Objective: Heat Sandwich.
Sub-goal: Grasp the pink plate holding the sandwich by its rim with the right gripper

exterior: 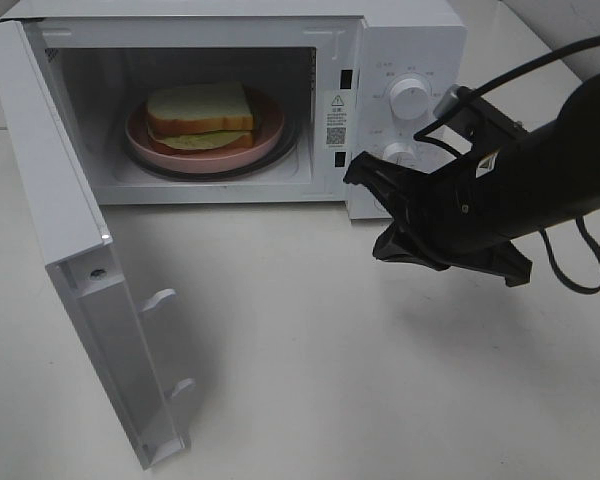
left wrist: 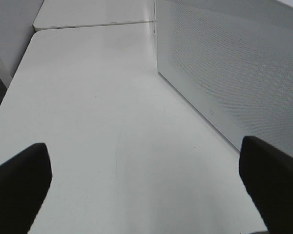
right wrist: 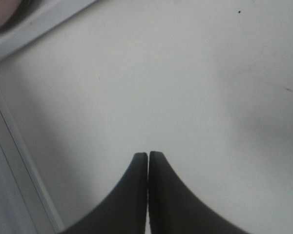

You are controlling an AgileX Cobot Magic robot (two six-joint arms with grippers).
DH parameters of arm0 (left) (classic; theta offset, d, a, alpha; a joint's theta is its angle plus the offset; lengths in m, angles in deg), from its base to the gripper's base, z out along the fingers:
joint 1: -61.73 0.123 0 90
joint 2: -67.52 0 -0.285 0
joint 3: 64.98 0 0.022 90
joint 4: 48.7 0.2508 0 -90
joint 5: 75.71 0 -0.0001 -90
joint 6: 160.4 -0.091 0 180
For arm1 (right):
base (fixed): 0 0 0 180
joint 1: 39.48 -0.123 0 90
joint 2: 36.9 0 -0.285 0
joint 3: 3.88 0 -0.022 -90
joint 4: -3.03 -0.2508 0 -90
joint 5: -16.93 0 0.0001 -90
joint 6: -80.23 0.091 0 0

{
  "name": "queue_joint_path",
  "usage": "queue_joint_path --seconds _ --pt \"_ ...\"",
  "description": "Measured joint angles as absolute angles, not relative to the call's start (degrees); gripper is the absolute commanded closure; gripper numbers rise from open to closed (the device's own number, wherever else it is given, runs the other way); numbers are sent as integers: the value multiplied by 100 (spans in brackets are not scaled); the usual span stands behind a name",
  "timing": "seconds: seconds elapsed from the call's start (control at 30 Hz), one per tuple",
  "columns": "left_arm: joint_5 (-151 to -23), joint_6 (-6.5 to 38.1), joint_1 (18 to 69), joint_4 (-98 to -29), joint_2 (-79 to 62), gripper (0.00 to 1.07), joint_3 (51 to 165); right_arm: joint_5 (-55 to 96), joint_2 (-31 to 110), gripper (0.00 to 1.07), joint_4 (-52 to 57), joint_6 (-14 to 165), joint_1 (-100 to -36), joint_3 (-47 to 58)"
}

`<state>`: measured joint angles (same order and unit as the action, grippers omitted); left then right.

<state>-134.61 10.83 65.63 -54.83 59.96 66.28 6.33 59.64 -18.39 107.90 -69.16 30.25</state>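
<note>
Left gripper (left wrist: pixel 146 180) spread, empty, left of the microwave (exterior: pixel 410 60). Door (exterior: pixel 90 260) wide open. Sandwich (exterior: pixel 200 112) on plate (exterior: pixel 272 138) inside. Right gripper (right wrist: pixel 148 157) fingers pressed together, empty, by the microwave's knobs. Loading looks done. Next: swing the door shut.

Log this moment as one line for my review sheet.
sandwich: on pink plate inside microwave | door: open | right hand: shut, empty, over table | left hand: open, empty
</note>
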Motion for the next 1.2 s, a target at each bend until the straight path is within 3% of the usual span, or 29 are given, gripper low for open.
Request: queue_joint_path --seconds 0.47,0.57,0.9,1.2 --pt "-13461 1083 6563 -5483 5996 3 6628 -2243 5924 100 -1702 7095 -6916 1821" --pt "-13461 1083 6563 -5483 5996 3 6628 -2885 5924 99 -1685 5468 -6916 1609" --pt "-13461 1083 6563 -5483 5996 3 6628 -3504 5918 98 -1146 1251 -6916 1306" --pt "-13461 1083 6563 -5483 5996 3 6628 -3555 5907 96 -636 -651 -6916 1277"
